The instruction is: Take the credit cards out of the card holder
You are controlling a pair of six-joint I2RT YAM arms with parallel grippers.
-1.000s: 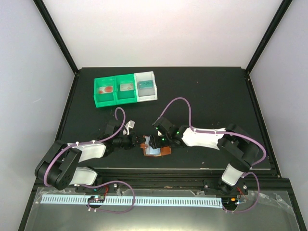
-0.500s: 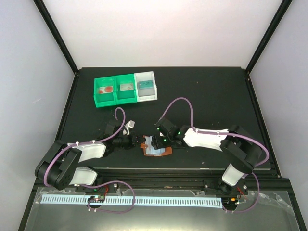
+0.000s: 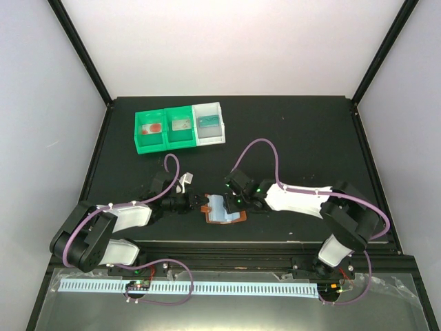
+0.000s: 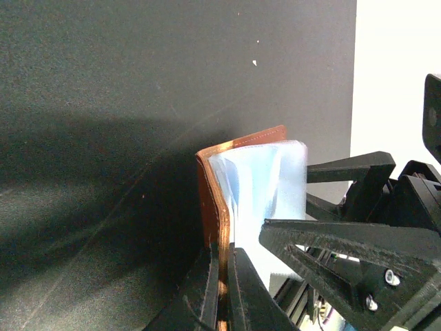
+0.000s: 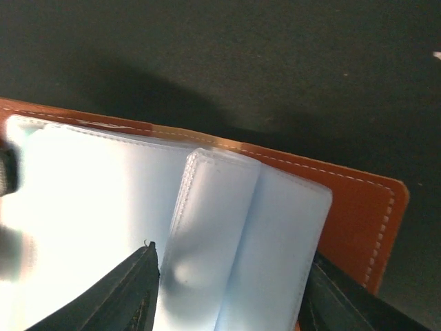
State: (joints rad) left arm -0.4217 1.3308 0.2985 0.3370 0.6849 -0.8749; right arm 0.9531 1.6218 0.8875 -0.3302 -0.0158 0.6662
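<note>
The brown card holder (image 3: 238, 218) lies open on the black table near the front edge, its pale blue pocket leaves (image 3: 219, 209) facing up. My left gripper (image 3: 200, 204) is shut on the holder's brown cover (image 4: 207, 186), pinching its edge (image 4: 222, 256). My right gripper (image 3: 231, 201) is open above the pocket leaves (image 5: 227, 221), one finger (image 5: 141, 283) on each side of them. The brown cover (image 5: 358, 200) shows behind the leaves. The credit cards are hidden inside the frosted pockets; I cannot make out any single card.
A row of bins stands at the back left: two green ones (image 3: 163, 129) and a white one (image 3: 209, 123), each with something small inside. The table's front edge (image 3: 227, 238) runs just below the holder. In the left wrist view the right gripper's black fingers (image 4: 344, 207) crowd the holder.
My right gripper has drawn back a little to the right, uncovering more of the pale blue pocket face. The left gripper has kept its hold and has not moved.
</note>
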